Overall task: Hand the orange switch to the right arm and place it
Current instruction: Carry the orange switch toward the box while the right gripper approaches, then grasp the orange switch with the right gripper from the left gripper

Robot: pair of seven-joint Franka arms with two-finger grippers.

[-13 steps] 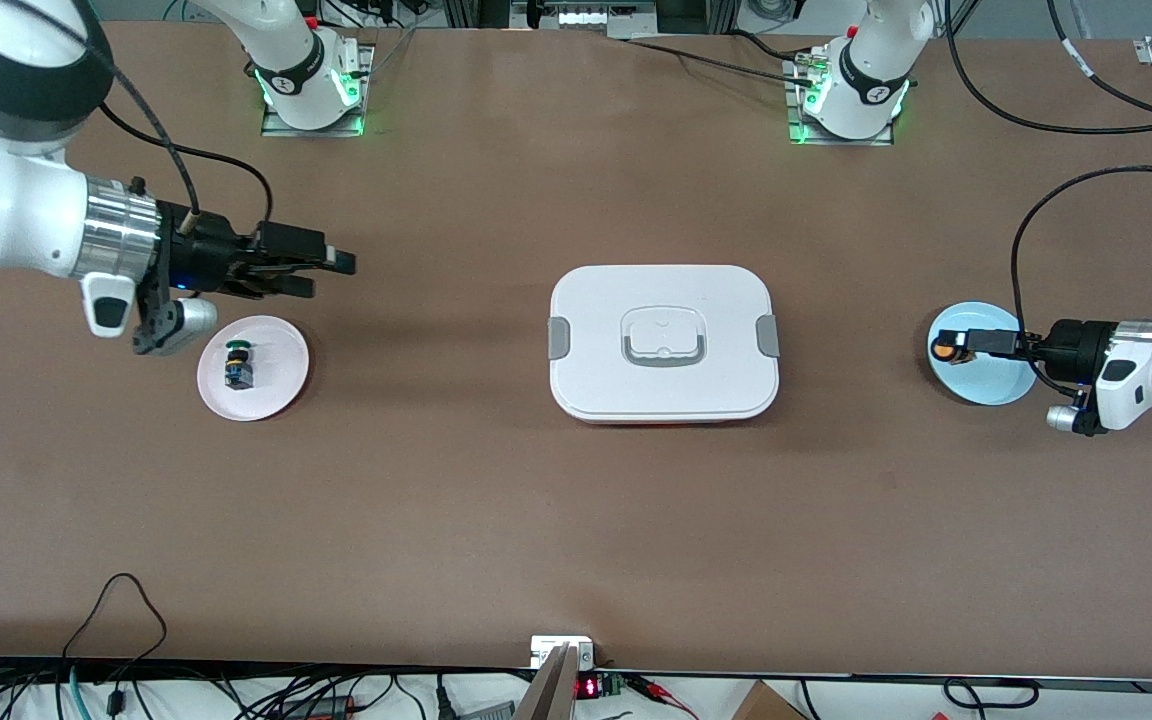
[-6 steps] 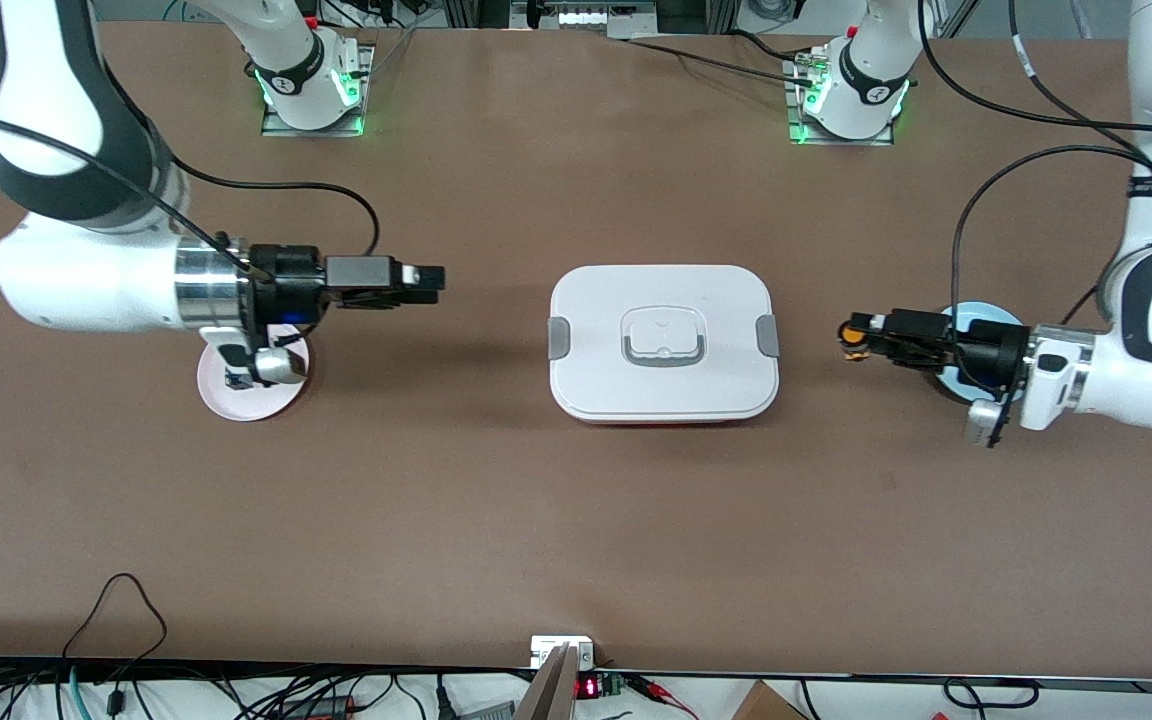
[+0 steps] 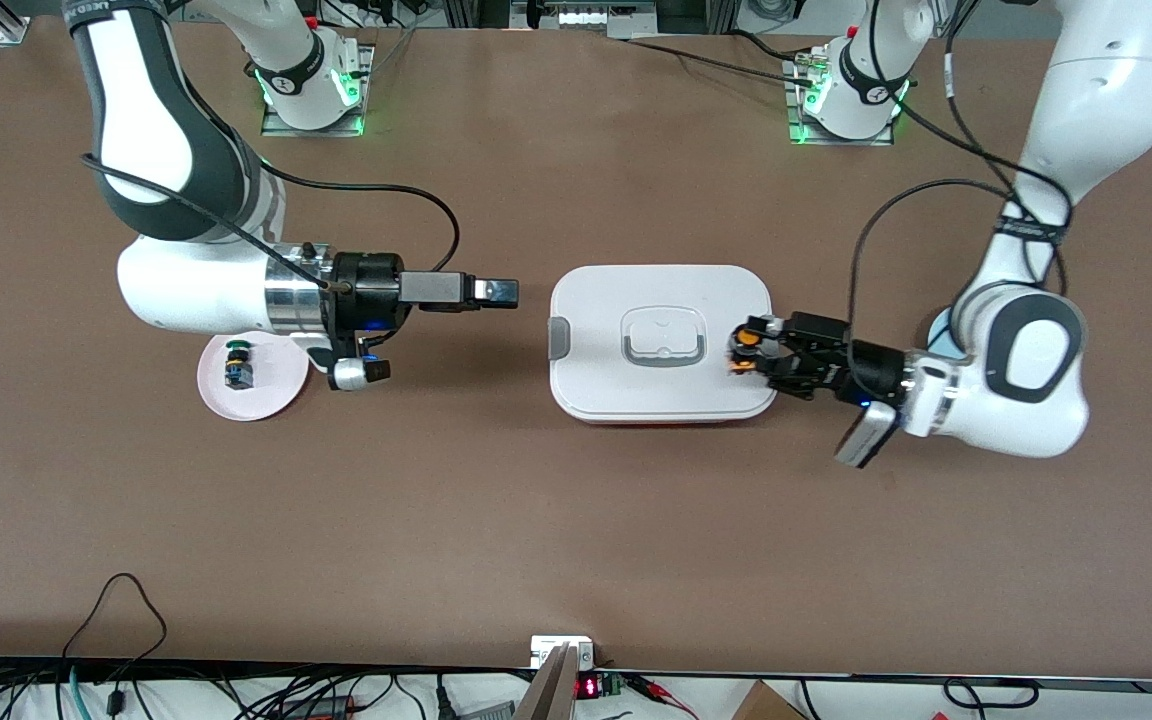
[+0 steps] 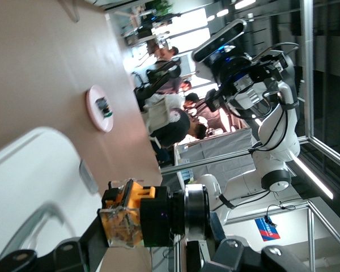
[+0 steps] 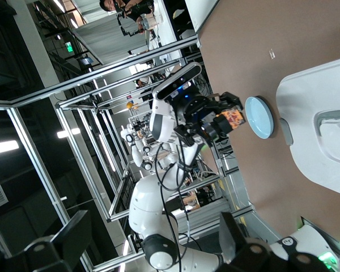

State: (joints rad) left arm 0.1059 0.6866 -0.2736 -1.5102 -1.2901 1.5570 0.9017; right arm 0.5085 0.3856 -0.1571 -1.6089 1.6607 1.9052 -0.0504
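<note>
Two hands face each other across the middle of the counter (image 3: 576, 520), and we begin with the left hand (image 3: 751, 352). We see its fingers (image 3: 771, 325) clamped fairly wide apart on the orange switch (image 3: 744, 348), which is held in the air over the white lidded box (image 3: 663, 342), above the box's end toward the left arm. In the left wrist view we find the switch (image 4: 127, 218) lying sideways between the hand's black fingers, its orange-tan base to the left and its black body pointing right, with the box lid (image 4: 28, 192) below it.

From the switch, the right hand (image 3: 496, 291) sits at roughly nine o'clock in the front view, over bare counter just beside the box's other end. Of its fingers we can tell that they stand wide open. We note its silver wrist ring (image 3: 286, 295) and the white-and-black right arm (image 3: 171, 170) rising toward its base at the top of the view.

At about eight o'clock from the right hand, a pink plate (image 3: 276, 395) lies on the counter, carrying a green-capped switch (image 3: 237, 363). Close by the left arm's elbow, a pale blue plate (image 3: 937, 330) peeks out; the right wrist view shows it (image 5: 259, 117) near the box (image 5: 317, 136).
</note>
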